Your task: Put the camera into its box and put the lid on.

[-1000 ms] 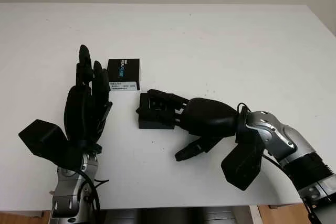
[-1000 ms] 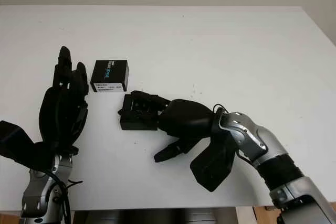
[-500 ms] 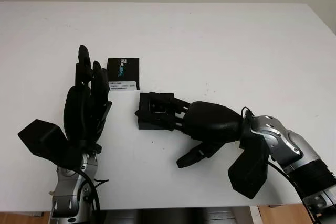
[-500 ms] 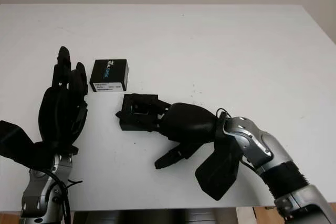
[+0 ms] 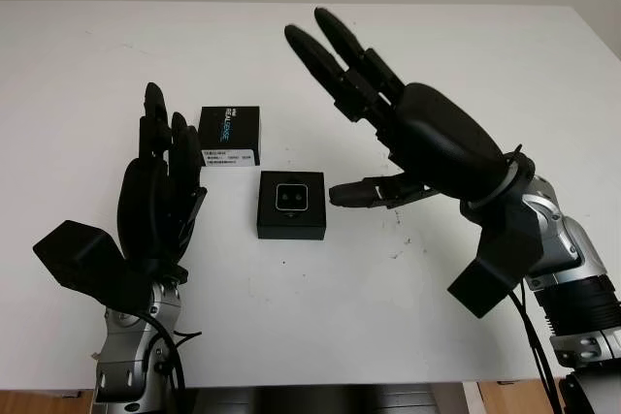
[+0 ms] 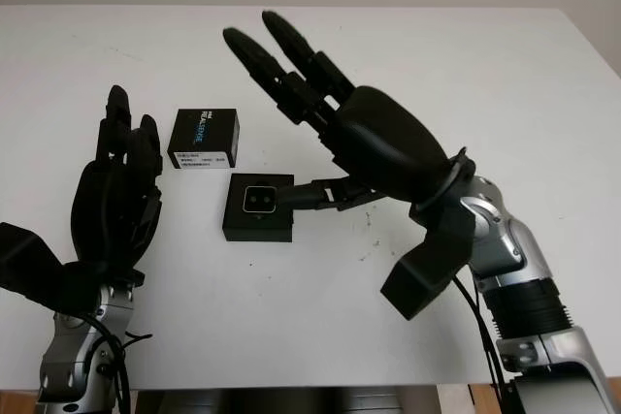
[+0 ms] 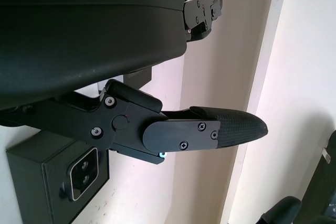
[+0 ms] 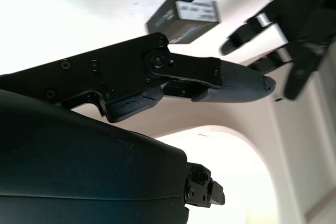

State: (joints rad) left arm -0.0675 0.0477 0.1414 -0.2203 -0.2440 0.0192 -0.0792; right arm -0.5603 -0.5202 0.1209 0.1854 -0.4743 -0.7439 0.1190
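Item: white table point(image 5: 466, 65), bearing two black pieces near its middle. First piece: an open black box point(image 5: 291, 205), lying flat, with the camera point(image 5: 291, 198) seated inside it, two lenses facing up; neither hand touches it. Second piece: the lid point(image 5: 229, 136), a black cover with a printed label, lying just beyond and to the left of the box, close to it but apart. Right hand point(image 5: 427, 138): raised above the table to the right of the box, fingers extended and holding nothing; two fingers point up and away, and the thumb point(image 5: 374, 193) points toward the box's right edge without reaching it. Left hand point(image 5: 160, 191): to the left of the box, fingers extended and pointing away from the robot, holding nothing; its fingertips lie beside the lid's left edge, contact not discernible. Status, judged from the layout: the first half of the task appears done, the camera being in its box. Outstanding: the lid is not yet picked up; it needs to be grasped, carried over the box, aligned with the rim and pressed down.
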